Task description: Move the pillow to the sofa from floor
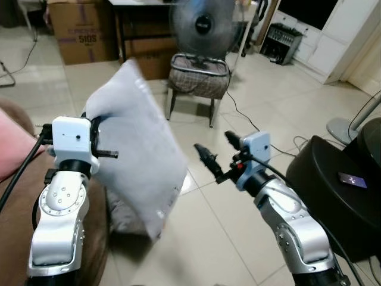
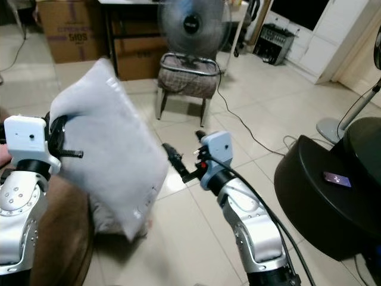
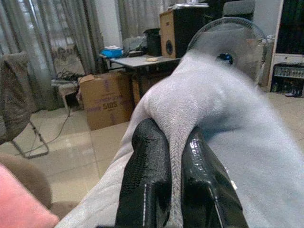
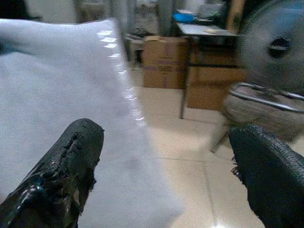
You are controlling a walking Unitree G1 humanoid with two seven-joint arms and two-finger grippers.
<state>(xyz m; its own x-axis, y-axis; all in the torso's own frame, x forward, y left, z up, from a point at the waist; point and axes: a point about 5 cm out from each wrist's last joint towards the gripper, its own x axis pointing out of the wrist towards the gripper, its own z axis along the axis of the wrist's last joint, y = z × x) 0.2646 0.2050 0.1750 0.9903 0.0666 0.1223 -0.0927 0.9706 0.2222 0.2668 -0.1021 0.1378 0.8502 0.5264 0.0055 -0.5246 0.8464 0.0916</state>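
At the far left edge of the head views a brown sofa curves down the frame, with a pink cushion lying on it. Above it, in the upper left corner, a cardboard box stands closed on the tile floor; what it holds cannot be seen. Just right of the sofa, the left gripper is raised at centre left. In the left wrist view its two black fingers are pinched tight on a fold of the pale grey pillow.

The pillow hangs tilted in the air, left of centre, off the floor and beside the sofa's arm, its lower corner reaching toward the bottom of the frame. A glossy seam runs down one edge.

At upper centre a fan sits on a checked stool, with a cable trailing across the tiles to the right.

Right of centre, the right gripper points toward the pillow's right edge with its fingers spread wide and nothing between them; in the right wrist view the pillow lies behind one fingertip, the other being well apart from it.

At the lower right a round black table carries a small dark phone. In the upper right, a black amplifier rests against white cabinets.
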